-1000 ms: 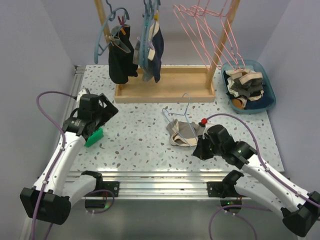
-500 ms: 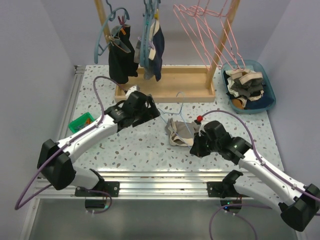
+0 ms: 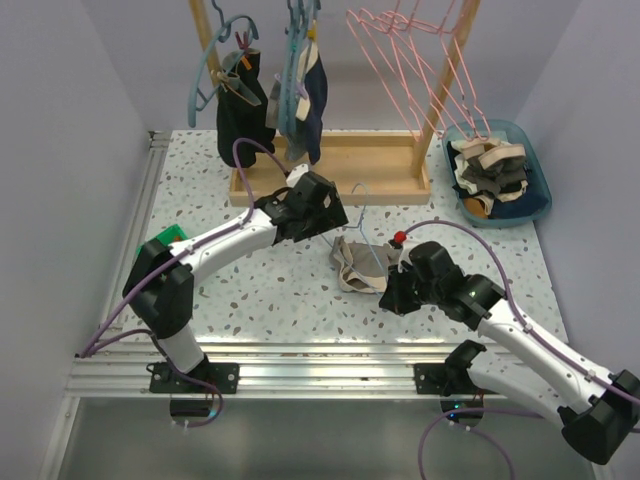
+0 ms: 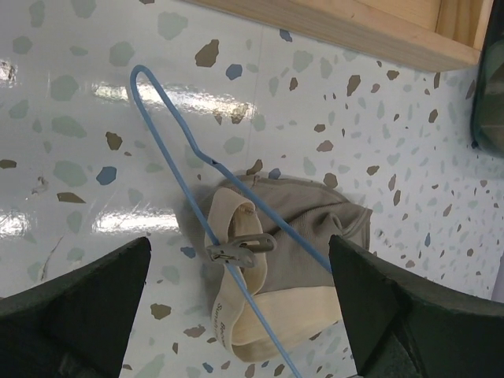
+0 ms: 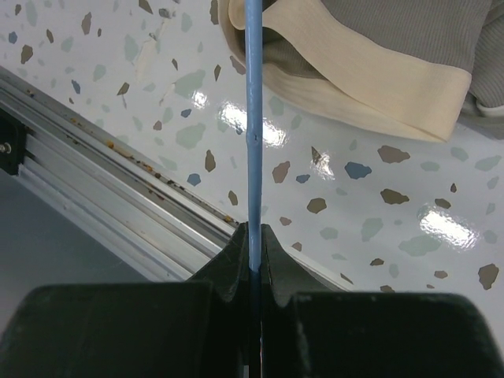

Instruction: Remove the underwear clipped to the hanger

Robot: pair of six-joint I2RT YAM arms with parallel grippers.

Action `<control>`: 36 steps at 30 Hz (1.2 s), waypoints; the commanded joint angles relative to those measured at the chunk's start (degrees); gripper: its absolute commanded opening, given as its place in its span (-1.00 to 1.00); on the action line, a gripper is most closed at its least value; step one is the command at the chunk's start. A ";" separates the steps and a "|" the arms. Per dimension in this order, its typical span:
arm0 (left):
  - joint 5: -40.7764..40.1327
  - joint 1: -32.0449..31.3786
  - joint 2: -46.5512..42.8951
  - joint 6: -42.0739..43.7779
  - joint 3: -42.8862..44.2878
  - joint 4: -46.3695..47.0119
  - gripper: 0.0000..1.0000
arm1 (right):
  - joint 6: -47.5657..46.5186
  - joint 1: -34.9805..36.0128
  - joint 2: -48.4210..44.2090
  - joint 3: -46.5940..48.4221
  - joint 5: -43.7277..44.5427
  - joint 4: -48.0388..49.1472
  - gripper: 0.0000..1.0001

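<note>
Now, step: unclipping; underwear (image 4: 303, 228) not yet free of the hanger (image 5: 252, 94).
underwear position: flat on the tabletop (image 3: 260, 300), about midway across, somewhat nearer the near edge than the far one; hanger hook points toward the far edge.
clip (image 4: 236, 250): metal, pinching the cream waistband to the blue wire; only one seen, a second cannot be confirmed.
right fingers (image 5: 224, 268): clamped together on the hanger wire at its near end, pinning it.
left fingers (image 4: 87, 299): spread wide, empty, hovering above the clip, one to each side.
next move (judgement): lower left fingers onto the clip tabs and squeeze, or take the cloth and pull while the right side anchors.
risk: thin wire may twist in the grip.
</note>
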 commanded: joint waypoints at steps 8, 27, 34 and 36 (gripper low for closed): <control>-1.09 -0.81 2.20 -2.01 0.51 -0.71 0.69 | 2.26 0.07 -0.92 2.81 1.92 3.54 -1.00; -3.29 -1.60 -3.44 -6.49 -4.42 3.51 0.55 | 3.49 0.06 2.59 2.81 2.63 6.27 -1.00; -2.67 -1.60 0.61 -6.14 -3.46 3.16 0.54 | 2.52 -0.02 2.51 4.04 2.62 5.48 -1.00; -3.02 -1.60 1.58 -6.05 -3.10 2.99 0.54 | 2.52 -0.02 2.42 4.04 2.62 5.39 -1.00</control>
